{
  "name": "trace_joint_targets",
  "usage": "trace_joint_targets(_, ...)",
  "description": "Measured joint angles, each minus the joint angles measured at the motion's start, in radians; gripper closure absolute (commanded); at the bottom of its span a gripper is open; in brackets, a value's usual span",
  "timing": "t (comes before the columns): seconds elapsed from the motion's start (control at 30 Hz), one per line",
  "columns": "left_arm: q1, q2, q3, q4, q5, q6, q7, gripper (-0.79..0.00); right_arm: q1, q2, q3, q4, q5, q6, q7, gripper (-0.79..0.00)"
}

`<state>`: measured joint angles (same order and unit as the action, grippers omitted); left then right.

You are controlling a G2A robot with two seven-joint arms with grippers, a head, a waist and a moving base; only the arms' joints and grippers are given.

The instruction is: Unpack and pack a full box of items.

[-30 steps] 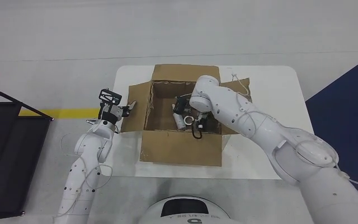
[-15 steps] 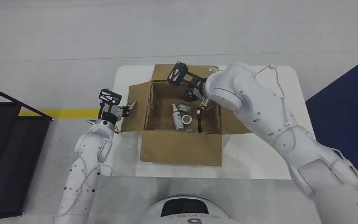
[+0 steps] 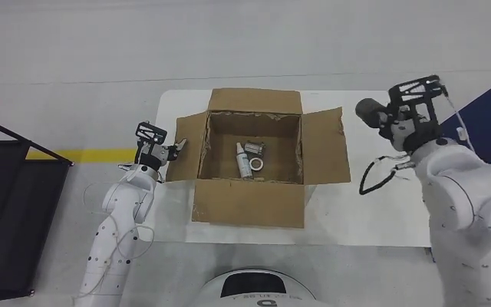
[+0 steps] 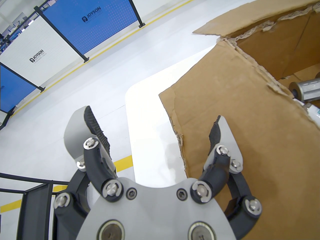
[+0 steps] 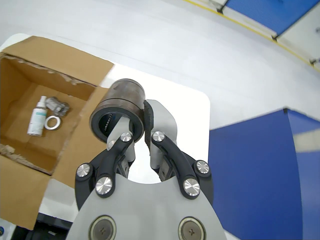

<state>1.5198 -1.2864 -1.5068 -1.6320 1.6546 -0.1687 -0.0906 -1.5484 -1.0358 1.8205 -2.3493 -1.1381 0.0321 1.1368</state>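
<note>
Right wrist view: dark metal cylinder (image 5: pixel 120 108), a hollow sleeve with an open bore, is pinched through its wall by the right gripper (image 5: pixel 135 119), one finger inside the bore and the padded one pressed on the outside. Top view puts it off the box's right flap, over the surface (image 3: pixel 345 222), apparently raised clear of it. Judgement: solid steel, so heavy for its bulk, fully rigid, smooth and likely slick. A wall pinch near one end lets it pivot, so a hold nearer mid-length or across the outer body would be steadier. It will roll if laid on its side; stand it on a flat end. The box (image 3: pixel 247 203) is cardboard, flaps open, edges torn, soft and easy to shove. Inside on the box floor are a white spray bottle (image 3: pixel 242 161), light plastic, best taken across the body; just beside it a flat metal ring (image 3: pixel 257 164), thin and hard to pinch off the cardboard; and a short silvery fitting (image 3: pixel 255 147) toward the box's far wall. The left gripper (image 4: pixel 152 123) sits at the box's left flap, jaws spread wide, holding nothing; contact with the flap unclear.
</note>
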Motion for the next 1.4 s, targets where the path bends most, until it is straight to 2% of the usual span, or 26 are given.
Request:
trace_joint_targets(0.07,0.0,0.0,0.0,0.0,0.0,0.0,0.0,-0.785,-0.122,-0.01,0.155,0.0,0.065,0.035,0.005,0.0)
trace_joint_targets(0.17,0.0,0.0,0.0,0.0,0.0,0.0,0.0,-0.785,-0.28,-0.029,0.322,0.016,0.197,0.023,-0.021,0.0)
trace_joint_targets(0.27,0.0,0.0,0.0,0.0,0.0,0.0,0.0,-0.785,-0.39,-0.041,0.413,0.097,0.29,-0.013,-0.022,0.0)
trace_joint_targets(0.33,0.0,0.0,0.0,0.0,0.0,0.0,0.0,-0.785,-0.412,-0.041,0.408,0.154,0.324,-0.052,0.013,0.0)
trace_joint_targets(0.4,0.0,0.0,0.0,0.0,0.0,0.0,0.0,-0.785,-0.397,-0.035,0.38,0.208,0.331,-0.09,0.045,0.0)
trace_joint_targets(0.57,0.0,0.0,0.0,0.0,0.0,0.0,0.0,-0.785,-0.281,-0.02,0.265,0.362,0.309,-0.133,0.089,0.0)
trace_joint_targets(0.93,0.0,0.0,0.0,0.0,0.0,0.0,0.0,-0.785,-0.071,0.003,0.108,0.588,0.256,-0.156,0.185,0.0)
trace_joint_targets(1.4,0.0,0.0,0.0,0.0,0.0,0.0,0.0,-0.785,0.069,0.019,-0.004,0.704,0.216,-0.145,0.272,-0.003)
